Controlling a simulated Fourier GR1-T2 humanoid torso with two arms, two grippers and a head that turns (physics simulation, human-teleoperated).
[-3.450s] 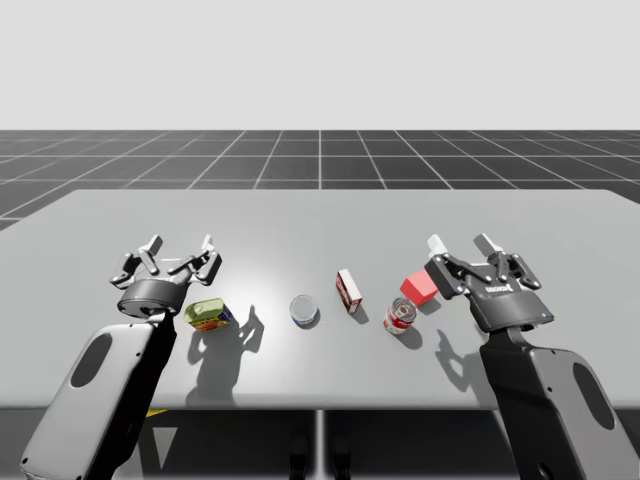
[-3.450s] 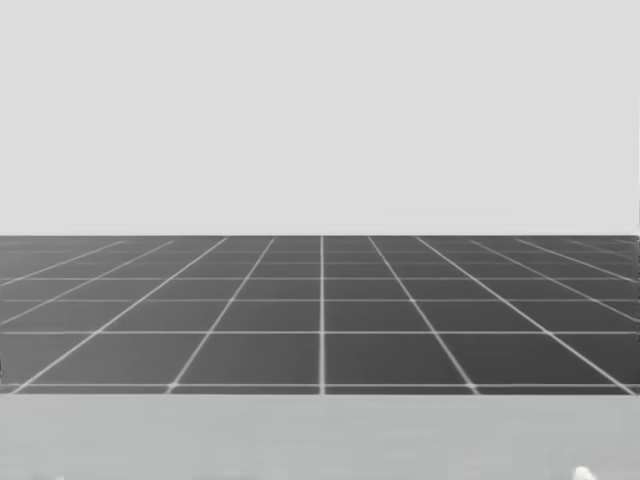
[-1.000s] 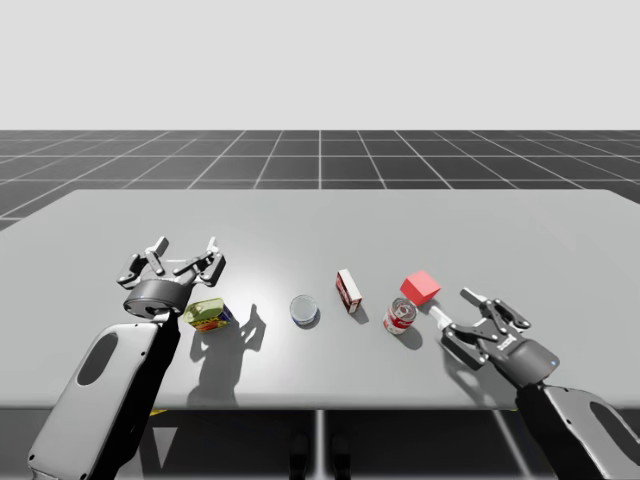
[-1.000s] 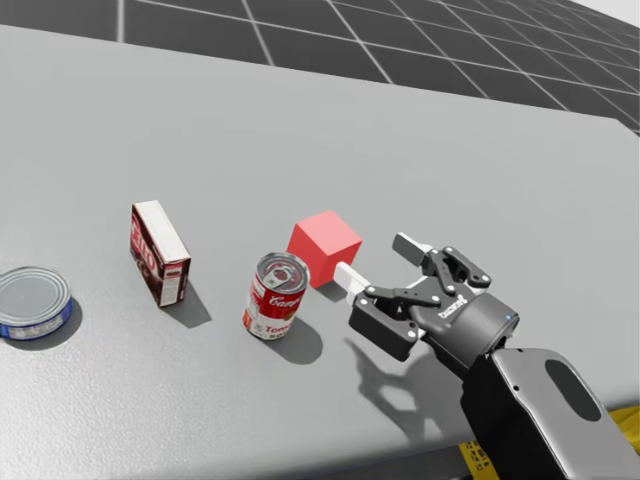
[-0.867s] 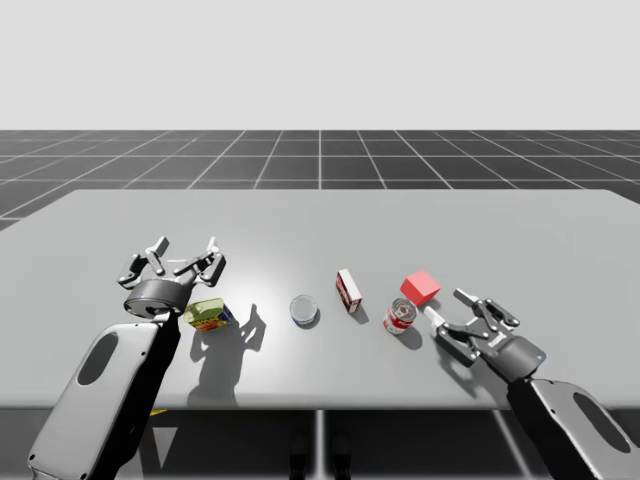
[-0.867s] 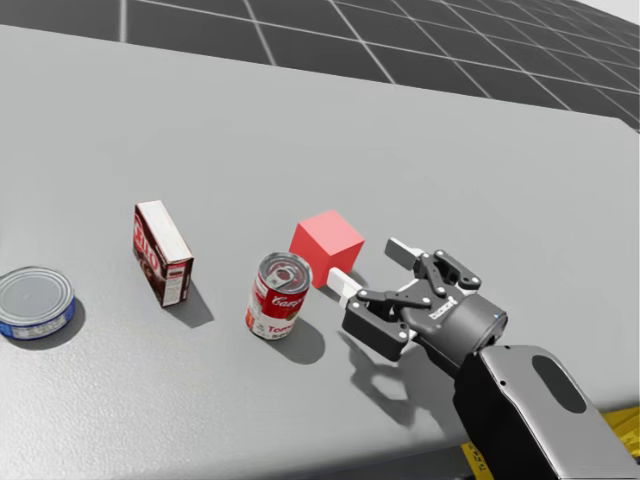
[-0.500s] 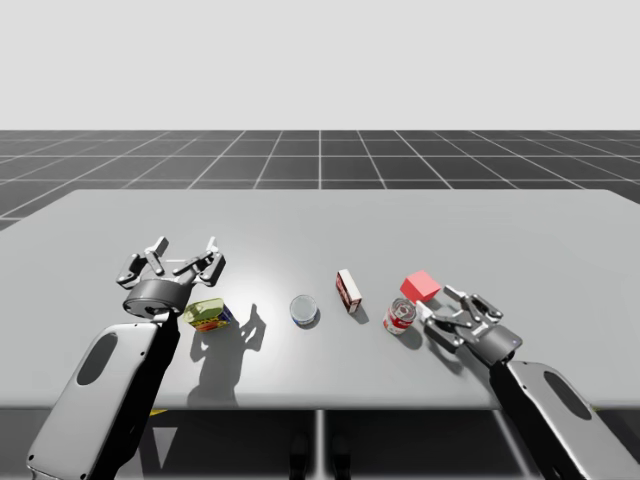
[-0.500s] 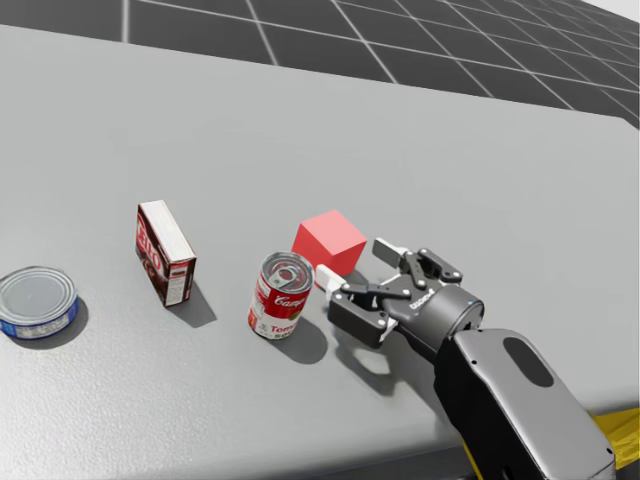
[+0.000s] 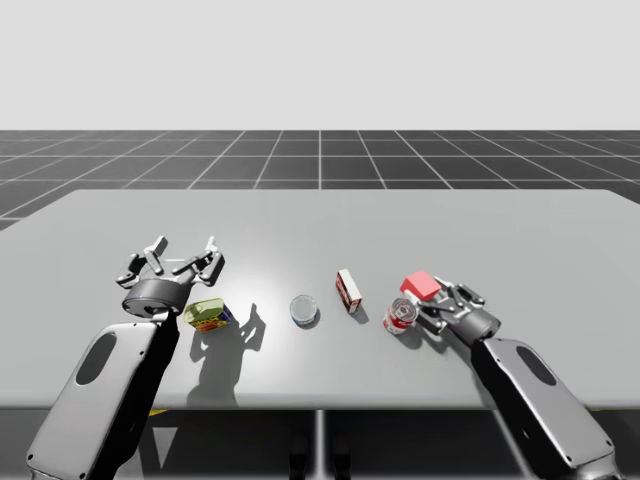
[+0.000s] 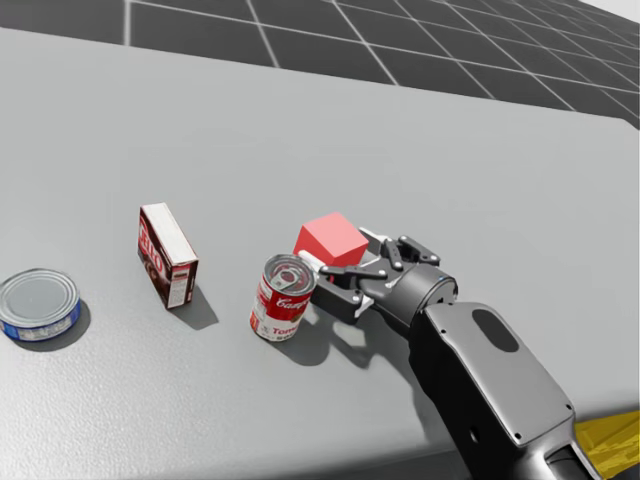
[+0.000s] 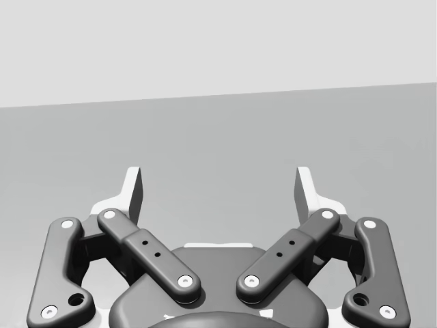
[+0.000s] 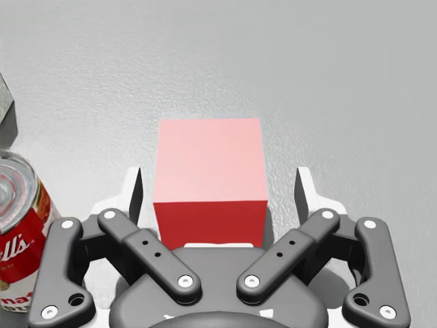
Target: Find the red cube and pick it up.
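High view: grey bench [image 9: 320, 220] with our two arms coming in from the near edge. Our left end effector [image 9: 180, 250] is held above the bench, fingers spread wide, nothing in it. Just beside it, nearer us, is a yellow-green box [image 9: 207, 314]. Towards the middle is a flat blue-sided tin [image 9: 304, 309], then a dark red and white box [image 9: 348, 291] standing upright, then a red and white can [image 9: 400, 314], also upright. The red cube [image 9: 420, 286] sits on the bench just beside the can, on the far right side of it. Our right end effector [image 9: 432, 294] is low at the cube.

Head view: the right end effector reaches round the red cube, one finger on each side. The can is just beside the finger on that side; we cannot tell if they touch. The box and the tin are well apart from it.

Left wrist view: fingers wide apart, bare bench ahead.

Right wrist view: the red cube rests on the bench between the fingers [image 12: 133, 195], which are spread wide. There is a gap on both sides, so there is no grip. The can is just beside the end effector.
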